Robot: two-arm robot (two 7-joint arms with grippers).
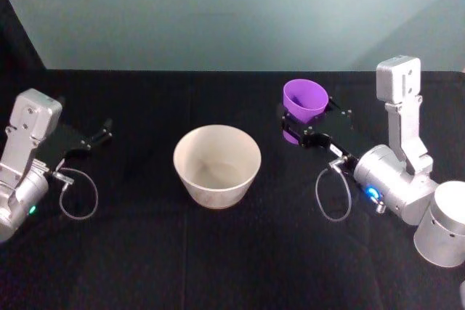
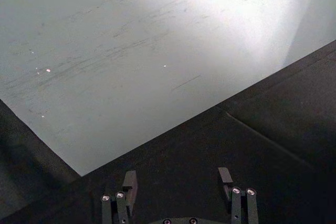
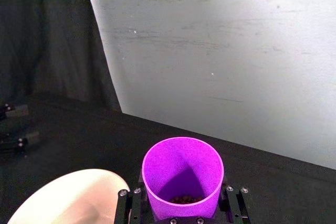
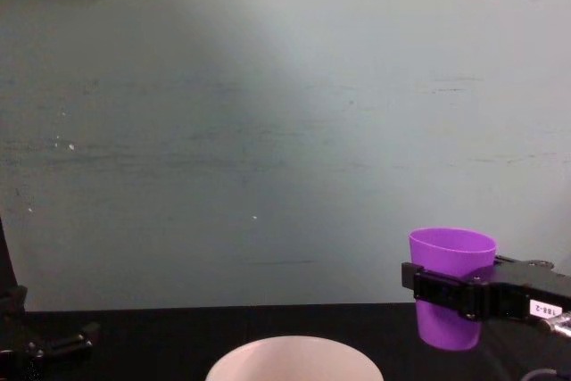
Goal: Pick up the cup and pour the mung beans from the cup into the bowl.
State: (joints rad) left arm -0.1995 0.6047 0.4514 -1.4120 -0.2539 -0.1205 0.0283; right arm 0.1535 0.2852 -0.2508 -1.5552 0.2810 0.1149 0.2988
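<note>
Over black table (image 1: 145, 252), right pincer (image 1: 309, 121) grips cup (image 1: 305, 97) upright, mouth up.

The cup (image 1: 304, 98) is purple, the bowl (image 1: 216, 192) off-white, the tablecloth (image 1: 145, 252) black.

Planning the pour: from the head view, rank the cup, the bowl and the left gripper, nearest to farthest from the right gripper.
1. Cup, gripped in the right gripper itself.
2. Bowl, mid-table, toward the robot's left.
3. Left gripper, open at the far left.
</note>
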